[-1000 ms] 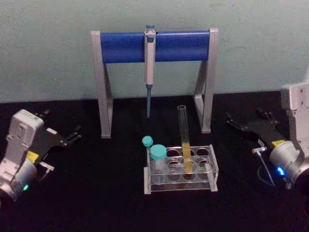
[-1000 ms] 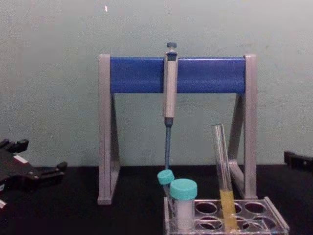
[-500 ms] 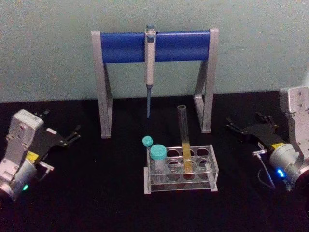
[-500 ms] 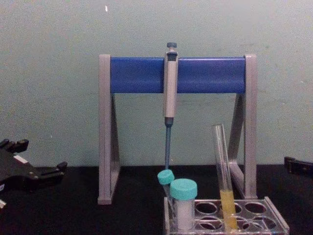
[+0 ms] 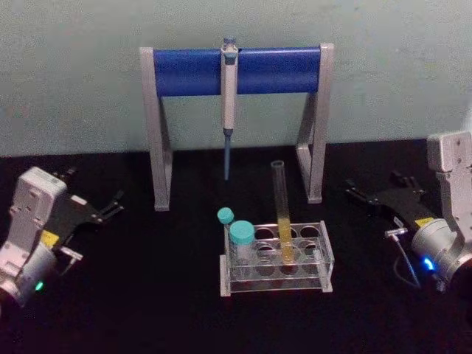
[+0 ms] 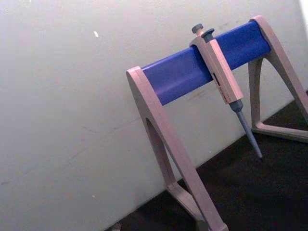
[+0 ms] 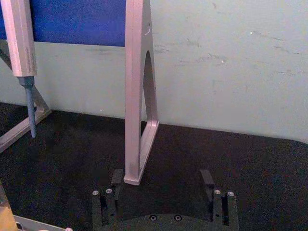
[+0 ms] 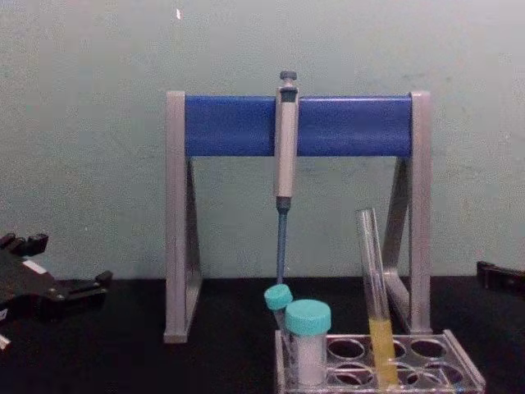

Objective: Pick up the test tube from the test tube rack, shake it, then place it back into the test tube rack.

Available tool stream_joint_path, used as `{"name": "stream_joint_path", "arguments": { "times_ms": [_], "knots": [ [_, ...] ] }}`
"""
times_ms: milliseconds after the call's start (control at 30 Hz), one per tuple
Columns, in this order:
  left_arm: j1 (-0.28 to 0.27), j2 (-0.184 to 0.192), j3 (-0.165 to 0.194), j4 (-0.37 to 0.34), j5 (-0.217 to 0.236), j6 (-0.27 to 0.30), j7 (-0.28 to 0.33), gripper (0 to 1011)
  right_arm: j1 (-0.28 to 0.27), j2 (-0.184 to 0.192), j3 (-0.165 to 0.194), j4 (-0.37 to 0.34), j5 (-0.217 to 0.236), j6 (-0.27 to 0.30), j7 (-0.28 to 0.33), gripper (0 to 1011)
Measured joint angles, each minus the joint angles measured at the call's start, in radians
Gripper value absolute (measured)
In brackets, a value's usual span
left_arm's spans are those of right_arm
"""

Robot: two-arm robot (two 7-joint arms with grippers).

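The test tube (image 5: 280, 214) stands upright in the test tube rack (image 5: 327, 259), in a back-row hole, yellow liquid low in it, with two teal-capped tubes (image 5: 240, 234) to its left. Your right gripper (image 5: 366, 195) hovers above the table well to the rack's right, fingers spread wide and holding nothing; your left gripper (image 5: 99, 209) lies parked far left, also spread. Approach with the right arm, close on the bare glass above the rack, and lift straight up, clear of the pipette (image 5: 228, 103) behind.

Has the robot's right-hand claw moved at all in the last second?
Yes. The right gripper has sunk slightly toward the black table, judged against the grey-and-blue pipette stand; it is open and off to the rack's right.
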Motion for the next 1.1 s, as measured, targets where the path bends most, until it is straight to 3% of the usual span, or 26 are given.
{"name": "stream_joint_path", "arguments": {
  "times_ms": [1100],
  "knots": [
    [0.0, 0.0, 0.0, 0.0, 0.0, 0.0, 0.0, 1001, 0.0, 0.0, 0.0, -0.002, 0.0, -0.001, -0.002, 1000]
  ]
}}
